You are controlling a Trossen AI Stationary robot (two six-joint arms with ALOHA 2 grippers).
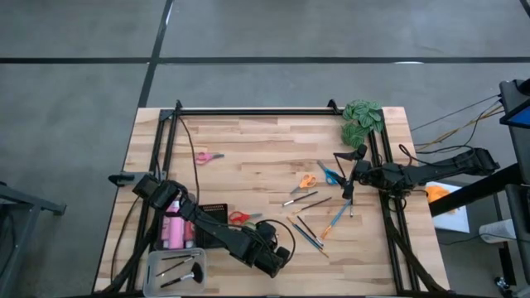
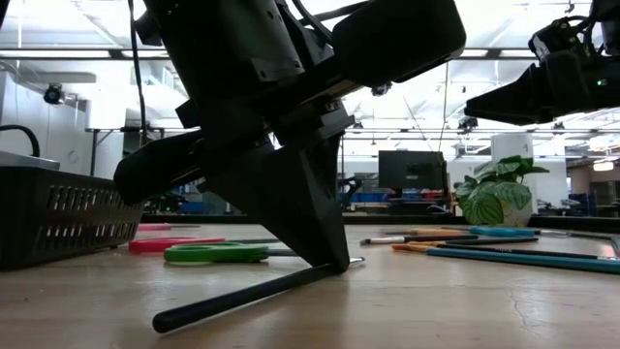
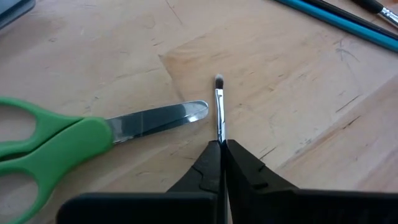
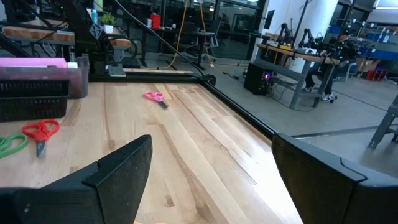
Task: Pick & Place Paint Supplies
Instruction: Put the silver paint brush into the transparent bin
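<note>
My left gripper is low over the table's near middle, shut on a thin dark-handled brush. The brush's bristle tip pokes out past the fingers. Green scissors lie flat right beside it, and red scissors lie just beyond. My right gripper hangs open near the right edge, above loose brushes, orange scissors and blue scissors. Pink scissors lie far left. Pink bottles lie in a clear bin beside a black basket. My left gripper pinches the brush between its two fingers at the metal ferrule, just behind the bristles. The fingers slant down from above. The dark handle runs back toward the near edge, and its free end rests on the wood.
The black basket stands at the near left, with a clear tray holding brushes in front of it. A green leafy clump sits at the far right corner. A black frame rail runs along the far edge. Bare wood spreads across the middle.
</note>
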